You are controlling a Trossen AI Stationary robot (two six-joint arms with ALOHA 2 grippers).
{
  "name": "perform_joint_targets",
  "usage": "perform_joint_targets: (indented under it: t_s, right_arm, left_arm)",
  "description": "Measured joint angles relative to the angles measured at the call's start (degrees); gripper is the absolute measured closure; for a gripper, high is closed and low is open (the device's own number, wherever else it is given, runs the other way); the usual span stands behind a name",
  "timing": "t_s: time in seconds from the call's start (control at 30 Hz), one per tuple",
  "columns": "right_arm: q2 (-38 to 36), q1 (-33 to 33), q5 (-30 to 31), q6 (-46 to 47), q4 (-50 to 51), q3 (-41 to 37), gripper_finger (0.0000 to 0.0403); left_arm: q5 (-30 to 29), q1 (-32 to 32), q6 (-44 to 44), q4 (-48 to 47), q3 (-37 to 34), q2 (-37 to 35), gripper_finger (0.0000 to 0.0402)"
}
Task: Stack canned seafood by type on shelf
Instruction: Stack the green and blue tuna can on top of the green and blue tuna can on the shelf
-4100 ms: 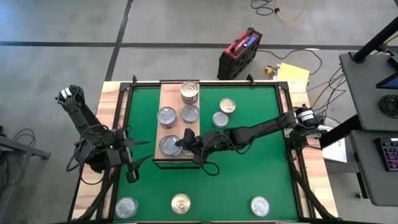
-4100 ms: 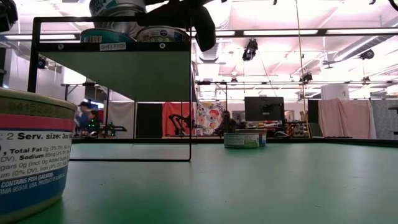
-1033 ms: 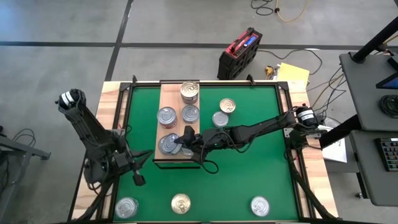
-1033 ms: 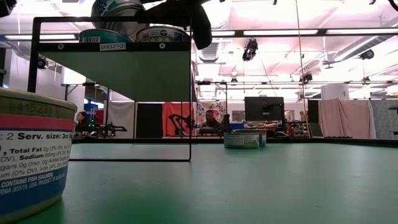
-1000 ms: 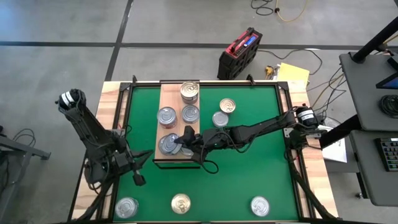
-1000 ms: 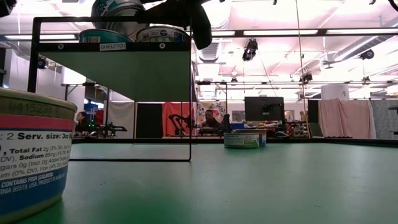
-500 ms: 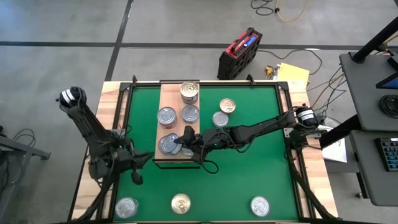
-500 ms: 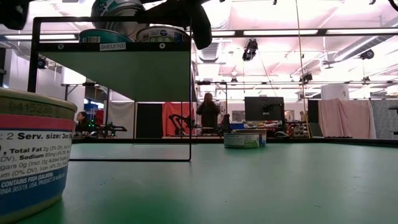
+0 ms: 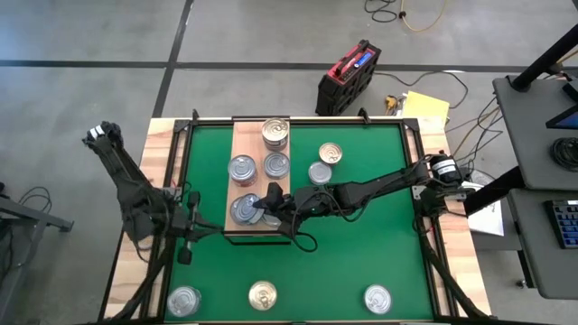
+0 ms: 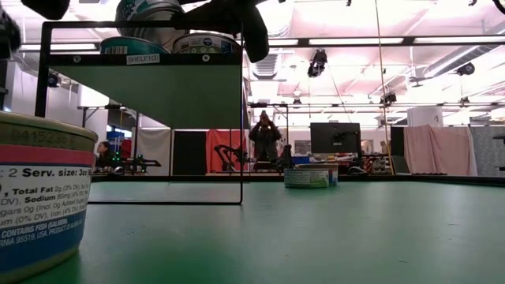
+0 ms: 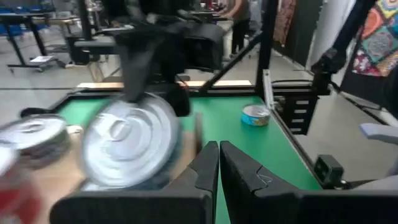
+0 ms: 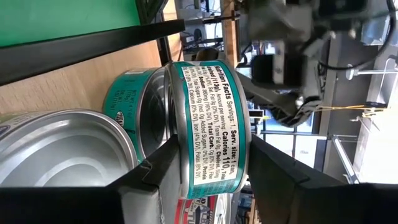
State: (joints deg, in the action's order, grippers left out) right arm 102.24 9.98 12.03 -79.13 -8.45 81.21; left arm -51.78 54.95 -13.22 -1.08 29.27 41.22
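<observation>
One teal-label tin (image 12: 208, 127) w/ silver lid, tilted.

Both arms (image 9: 135, 194) are dark, slim and jointed, loose black cables looping beside them, each shoulder capped by a pale grey-white housing, each ending in a black two-fingered pincer (image 11: 217, 168).

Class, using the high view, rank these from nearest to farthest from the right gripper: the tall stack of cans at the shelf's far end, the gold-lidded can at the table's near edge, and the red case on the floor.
Measured from the right gripper, over the shelf's near end:
1. Tall stack of cans, at the shelf's far end.
2. Gold-lidded can, middle of the table's near edge; clearly farther than the stack.
3. Red case, on the floor beyond the table.
</observation>
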Motion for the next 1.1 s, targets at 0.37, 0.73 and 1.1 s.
perform_joint_targets:
  t_s: [0.37,0.73,1.1]
  right_arm:
    - [0.0,0.0,0.0,0.1,0.0,0.0,0.0252]
    - [0.0,0.0,0.0,0.2,0.0,0.0,0.0252]
    - [0.0,0.0,0.0,0.6,0.0,0.0,0.0252]
  left_arm:
    - [-2.7,-0.3,-16.1,-9.3,-5.6,-8.8,0.0401]
    - [-4.8,-1.4,-19.1,-11.4,-6.2,-3.8,0.0401]
    - [-4.8,-4.6,-17.8,-15.0,-5.5,-1.0,0.0401]
